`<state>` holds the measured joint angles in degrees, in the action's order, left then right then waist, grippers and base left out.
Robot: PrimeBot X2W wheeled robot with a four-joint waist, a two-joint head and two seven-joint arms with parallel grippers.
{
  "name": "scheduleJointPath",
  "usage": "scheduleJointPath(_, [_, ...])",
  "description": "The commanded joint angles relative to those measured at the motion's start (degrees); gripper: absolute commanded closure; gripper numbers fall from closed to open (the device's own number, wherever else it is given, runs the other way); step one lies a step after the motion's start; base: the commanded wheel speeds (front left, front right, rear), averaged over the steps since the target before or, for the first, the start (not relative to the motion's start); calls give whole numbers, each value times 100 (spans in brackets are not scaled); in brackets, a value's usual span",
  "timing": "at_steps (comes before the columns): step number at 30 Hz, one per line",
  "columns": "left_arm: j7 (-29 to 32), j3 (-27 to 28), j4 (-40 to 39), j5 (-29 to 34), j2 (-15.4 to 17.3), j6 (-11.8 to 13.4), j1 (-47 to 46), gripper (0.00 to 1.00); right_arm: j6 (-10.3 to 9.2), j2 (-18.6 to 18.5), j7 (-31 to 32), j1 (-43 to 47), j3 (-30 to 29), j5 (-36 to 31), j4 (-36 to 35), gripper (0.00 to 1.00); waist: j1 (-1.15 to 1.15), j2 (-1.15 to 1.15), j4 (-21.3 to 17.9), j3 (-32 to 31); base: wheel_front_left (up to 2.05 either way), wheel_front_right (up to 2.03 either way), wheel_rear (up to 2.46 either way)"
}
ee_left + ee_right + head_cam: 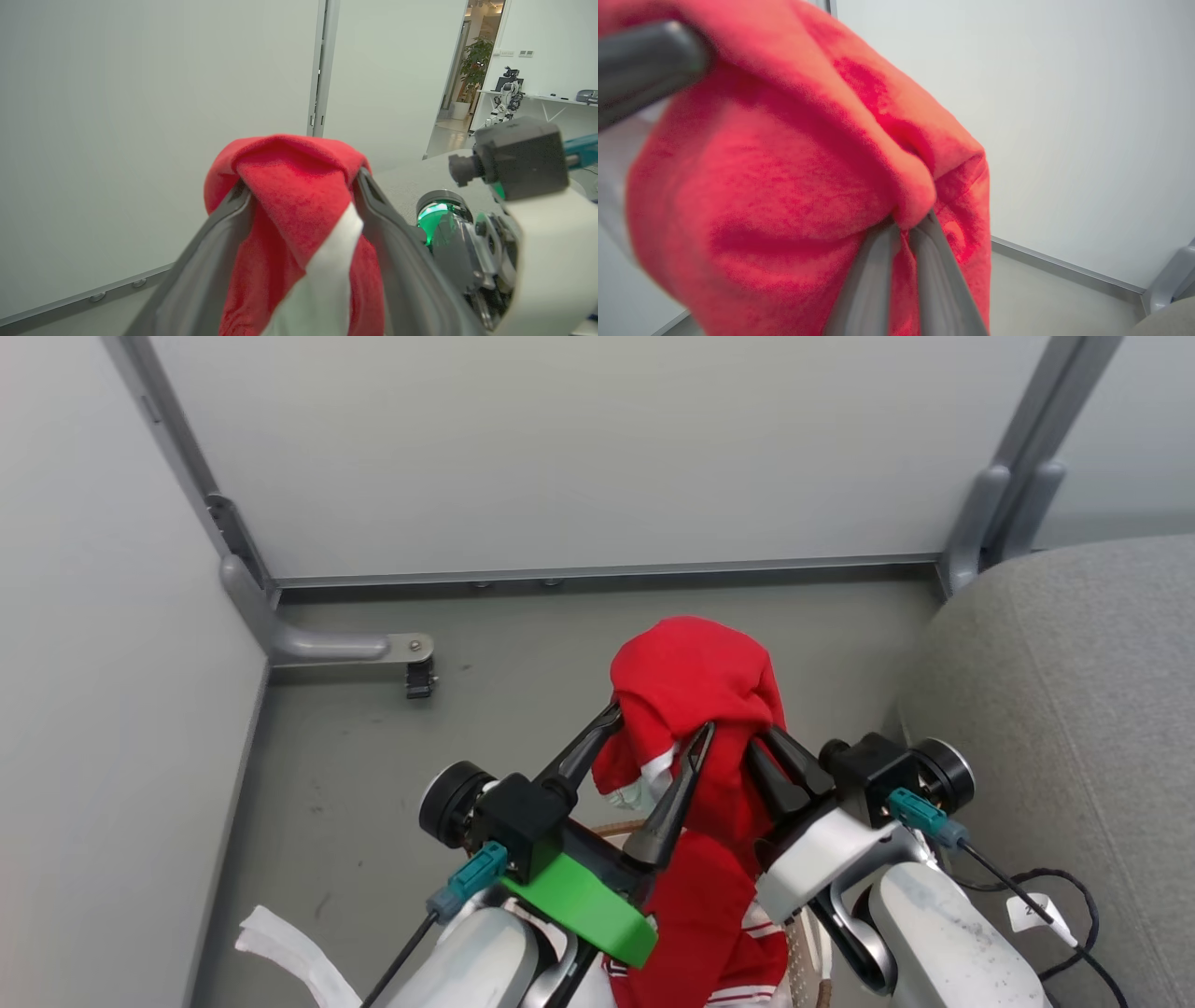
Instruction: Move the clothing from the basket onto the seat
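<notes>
The red clothing (695, 681) hangs in the air above the grey floor, its white-striped lower part trailing down toward the basket (808, 947) at the bottom edge. My left gripper (658, 728) is open, its two spread fingers (233, 205) outside the fabric, with some of it between them. My right gripper (758, 742) is shut on a fold of the clothing (784, 186) at its right side, the two fingers (878, 261) pressed together. The grey seat (1074, 709) lies to the right, apart from both grippers.
White panel walls close off the far side and the left. A metal frame foot with a small caster (411, 663) stands on the floor at the left. A white strip of cloth (280, 943) lies at the lower left. A black cable (1064, 896) runs over the seat's near edge.
</notes>
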<state>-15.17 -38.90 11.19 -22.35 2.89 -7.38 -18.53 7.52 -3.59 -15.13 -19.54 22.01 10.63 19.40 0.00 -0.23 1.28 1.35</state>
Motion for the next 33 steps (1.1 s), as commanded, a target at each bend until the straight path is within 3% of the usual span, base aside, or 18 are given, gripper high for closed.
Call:
scheduleJointPath(1, [3,72,35,79,6,-14,78,0,-5,-4,-2,111,-36,12,-37,100,0,23,-706,151,0,0,0])
scheduleJointPath(11, [3,348,169,373,12,-14,115,0,-5,-52,-2,373,-394,60,-303,100,0,23,-2656,600,0,0,0])
scheduleJointPath(15, [4,273,248,409,16,-14,55,0,-6,-42,-2,393,-601,114,-401,100,0,23,-3152,793,0,0,0])
scheduleJointPath(24, [3,39,335,424,203,-14,-285,0,-5,-117,-2,121,-1213,-39,-538,100,0,23,-3219,1521,0,0,0])
scheduleJointPath(33, [3,-97,248,534,677,-14,-781,0,-6,-667,-2,-1480,-1689,-455,-283,100,0,23,-2774,2771,0,0,0])
